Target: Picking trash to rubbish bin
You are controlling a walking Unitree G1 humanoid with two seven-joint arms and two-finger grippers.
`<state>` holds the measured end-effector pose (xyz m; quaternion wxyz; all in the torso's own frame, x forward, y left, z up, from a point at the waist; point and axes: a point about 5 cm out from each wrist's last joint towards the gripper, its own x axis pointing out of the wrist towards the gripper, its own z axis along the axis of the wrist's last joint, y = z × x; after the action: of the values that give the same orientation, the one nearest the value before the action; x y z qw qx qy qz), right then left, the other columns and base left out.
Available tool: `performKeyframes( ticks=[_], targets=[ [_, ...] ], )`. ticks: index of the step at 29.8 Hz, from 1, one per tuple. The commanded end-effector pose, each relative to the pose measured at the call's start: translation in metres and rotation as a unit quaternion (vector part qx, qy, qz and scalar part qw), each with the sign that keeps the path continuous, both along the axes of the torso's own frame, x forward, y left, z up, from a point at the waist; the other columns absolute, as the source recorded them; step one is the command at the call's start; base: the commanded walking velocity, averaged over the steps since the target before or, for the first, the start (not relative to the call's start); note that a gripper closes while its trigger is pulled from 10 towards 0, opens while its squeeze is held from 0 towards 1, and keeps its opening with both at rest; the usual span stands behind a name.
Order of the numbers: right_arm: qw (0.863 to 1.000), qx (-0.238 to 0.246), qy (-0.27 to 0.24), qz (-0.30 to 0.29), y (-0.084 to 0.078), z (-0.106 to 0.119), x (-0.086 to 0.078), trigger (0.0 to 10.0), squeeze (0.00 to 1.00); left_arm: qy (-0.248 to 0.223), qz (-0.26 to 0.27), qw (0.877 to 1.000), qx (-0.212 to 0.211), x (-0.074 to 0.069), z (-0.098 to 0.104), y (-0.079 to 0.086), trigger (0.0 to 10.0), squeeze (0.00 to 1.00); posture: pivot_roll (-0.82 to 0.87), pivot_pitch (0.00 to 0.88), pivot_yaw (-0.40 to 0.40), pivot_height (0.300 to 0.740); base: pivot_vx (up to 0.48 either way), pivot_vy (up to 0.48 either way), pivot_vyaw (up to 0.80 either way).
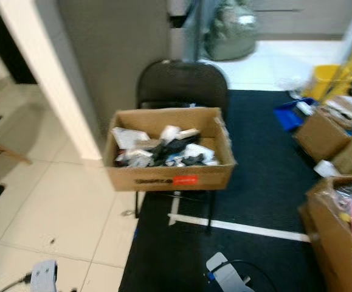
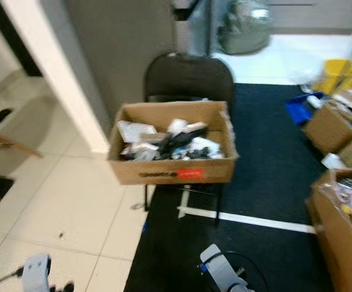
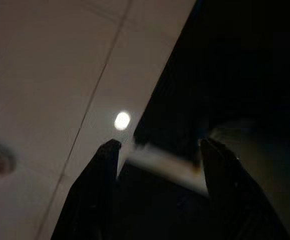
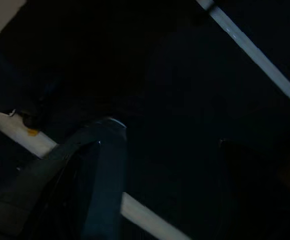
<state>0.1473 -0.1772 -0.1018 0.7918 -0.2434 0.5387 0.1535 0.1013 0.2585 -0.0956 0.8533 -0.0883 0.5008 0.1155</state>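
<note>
Ahead, an open cardboard box (image 1: 169,173) resting on the seat of a dark folding chair (image 1: 182,85), full of mixed trash (image 1: 163,148): crumpled white paper, plastic wrappers and some dark pieces. On the box front, a red label (image 1: 186,180). Chair standing at the edge of a black mat (image 1: 267,176) crossed by a white line (image 1: 242,227), with pale floor tiles (image 1: 54,207) to the left and a white wall corner (image 1: 48,79) behind. On the right side, more cardboard boxes (image 1: 334,231) with contents, something pink in the nearest. Farther back, a yellow bucket (image 1: 326,80) and a grey-green bag (image 1: 231,33).

Left gripper (image 3: 160,150) hanging low above the border of tile and mat, two black fingers apart, nothing between them. Right gripper (image 4: 170,150) hanging above the dark mat near white lines; very dark view, one finger faint, so impossible to tell if spread or closed
</note>
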Motion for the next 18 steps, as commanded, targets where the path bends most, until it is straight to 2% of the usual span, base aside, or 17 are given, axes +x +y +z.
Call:
performKeyframes(
  ticks=[1,2,3,4,5,6,8,9,12,15,18],
  targets=[
    [1.0,-0.007,0.024,0.008,-0.002,-0.004,-0.011,10.0,0.0,0.109,-0.041,0.993,0.023,-0.039,-0.014,-0.013,10.0,0.0,0.05,0.026,0.093,0.74,0.0,0.0,-0.8],
    [1.0,-0.008,0.024,0.008,-0.003,-0.004,-0.011,10.0,0.0,0.131,-0.05,0.99,0.026,-0.047,-0.017,-0.017,10.0,0.0,0.05,0.026,0.093,0.74,0.0,0.0,-0.8],
    [1.0,-0.008,0.024,0.008,-0.003,-0.004,-0.011,10.0,0.0,0.131,-0.05,0.99,0.026,-0.047,-0.017,-0.017,10.0,0.0,0.05,0.026,0.093,0.74,0.0,0.0,-0.8],
    [1.0,-0.009,0.026,0.005,-0.006,-0.004,-0.012,10.0,0.0,0.137,-0.067,0.988,0.025,-0.049,-0.018,-0.022,10.0,0.0,0.05,0.032,0.089,0.74,0.0,0.0,-0.8],
    [1.0,-0.011,0.028,0.003,-0.009,-0.003,-0.012,10.0,0.0,0.148,-0.11,0.982,0.036,-0.048,-0.019,-0.026,10.0,0.0,0.05,0.033,0.087,0.74,0.0,0.0,-0.8],
    [1.0,-0.011,0.028,0.003,-0.009,-0.003,-0.012,10.0,0.0,0.148,-0.11,0.982,0.036,-0.048,-0.019,-0.026,10.0,0.0,0.05,0.033,0.087,0.74,0.0,0.0,-0.8],
    [0.999,-0.016,0.038,0.002,-0.019,-0.003,-0.015,10.0,0.0,0.17,-0.213,0.959,0.083,-0.045,-0.02,-0.027,10.0,0.0,0.06,0.033,0.079,0.74,0.0,0.0,-0.79],
    [0.999,-0.02,0.042,0.003,-0.023,-0.002,-0.016,10.0,0.0,0.177,-0.237,0.95,0.101,-0.044,-0.019,-0.026,10.0,0.0,0.06,0.034,0.077,0.74,0.0,0.0,-0.79],
    [0.999,-0.023,0.044,0.003,-0.027,-0.002,-0.016,10.0,0.0,0.179,-0.238,0.948,0.109,-0.042,-0.019,-0.024,10.0,0.0,0.06,0.034,0.077,0.74,0.0,0.0,-0.8],
    [0.999,-0.027,0.04,-0.003,-0.038,0.002,-0.011,10.0,0.0,0.173,-0.225,0.952,0.116,-0.032,-0.016,-0.02,10.0,0.0,0.04,0.034,0.076,0.74,0.0,0.0,-0.8],
    [0.999,-0.027,0.037,-0.006,-0.04,0.002,-0.01,10.0,0.0,0.172,-0.222,0.952,0.12,-0.029,-0.017,-0.024,10.0,0.0,0.04,0.034,0.075,0.74,0.0,0.0,-0.8]
  ],
)
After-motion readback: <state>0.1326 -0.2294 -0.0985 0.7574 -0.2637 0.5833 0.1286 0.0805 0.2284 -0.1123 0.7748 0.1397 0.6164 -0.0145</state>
